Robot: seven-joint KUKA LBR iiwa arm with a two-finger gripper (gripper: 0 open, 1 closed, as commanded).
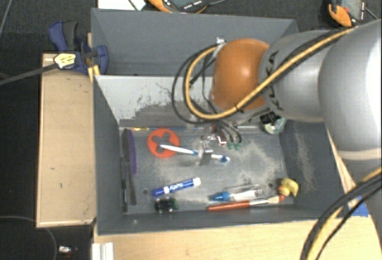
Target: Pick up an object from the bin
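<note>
One slim white stick [181, 150] with a blue tip lies mid-bin, directly under my tool [208, 151]. I cannot tell whether the tool is clenched or released. The stick's far end overlaps an orange disc [159, 138] just left of the tool. Below the tool lie a blue marker [177, 186], a small black piece [166, 206] and a row of pens [242, 196].

In the grey metal bin [179, 38], an orange round disc [161, 142] lies just left of the hand [208, 152], a blue-and-white marker [177, 186] before it, and a yellow lump [288, 187] front right.
</note>
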